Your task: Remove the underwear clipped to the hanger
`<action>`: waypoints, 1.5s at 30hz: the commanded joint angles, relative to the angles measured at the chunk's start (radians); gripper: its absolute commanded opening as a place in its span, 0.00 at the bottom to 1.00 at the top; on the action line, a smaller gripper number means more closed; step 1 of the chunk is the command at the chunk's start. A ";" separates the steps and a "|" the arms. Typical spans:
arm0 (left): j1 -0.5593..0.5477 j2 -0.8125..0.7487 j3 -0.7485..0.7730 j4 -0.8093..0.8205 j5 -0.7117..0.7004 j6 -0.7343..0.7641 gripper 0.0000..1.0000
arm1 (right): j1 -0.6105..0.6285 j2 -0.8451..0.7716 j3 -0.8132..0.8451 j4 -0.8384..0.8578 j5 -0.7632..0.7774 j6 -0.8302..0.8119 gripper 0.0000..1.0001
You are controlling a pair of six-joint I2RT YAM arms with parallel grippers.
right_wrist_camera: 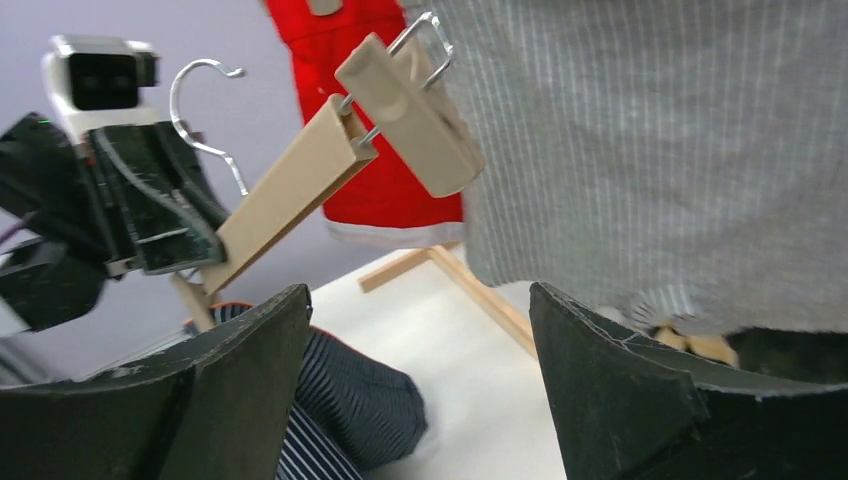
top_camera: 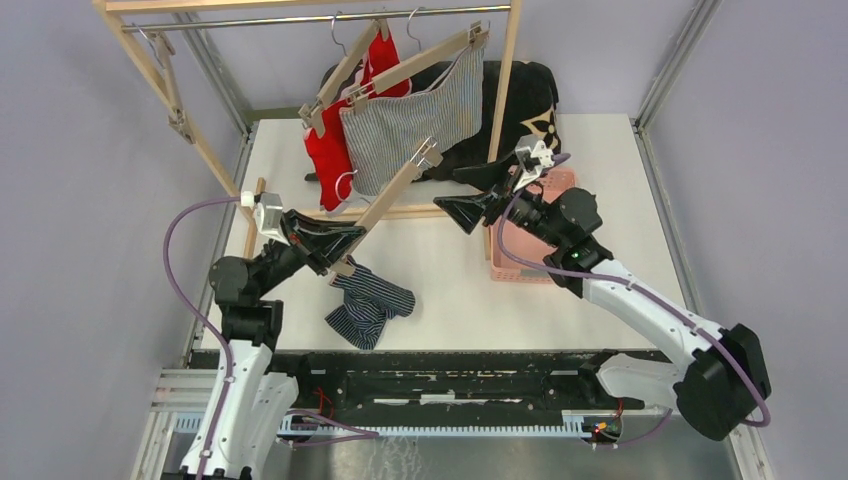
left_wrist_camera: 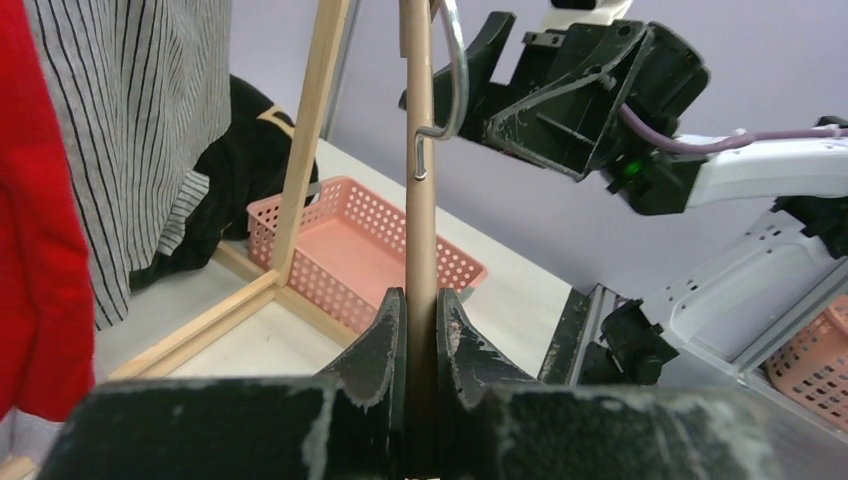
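Observation:
My left gripper (top_camera: 345, 242) (left_wrist_camera: 420, 296) is shut on the bar of a tan clip hanger (top_camera: 395, 195) (left_wrist_camera: 420, 200), which is off the rail and slants up to the right. Its upper clip (right_wrist_camera: 410, 115) holds nothing. The navy striped underwear (top_camera: 368, 300) (right_wrist_camera: 370, 400) lies crumpled on the table below the hanger's lower end; it is still clipped to that end. My right gripper (top_camera: 455, 208) (right_wrist_camera: 420, 300) is open and empty, just right of the upper clip. Red underwear (top_camera: 328, 150) and grey pinstriped underwear (top_camera: 420, 120) hang clipped on the rail's hangers.
The wooden rack frame (top_camera: 510, 60) stands at the back, its base bar on the table. A pink perforated basket (top_camera: 515, 255) (left_wrist_camera: 350, 250) sits under my right arm. A black floral cushion (top_camera: 520, 100) lies behind the rack.

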 commanded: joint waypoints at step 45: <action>-0.242 0.166 -0.025 0.367 -0.129 -0.136 0.03 | 0.123 0.335 0.239 0.493 -0.254 0.329 0.26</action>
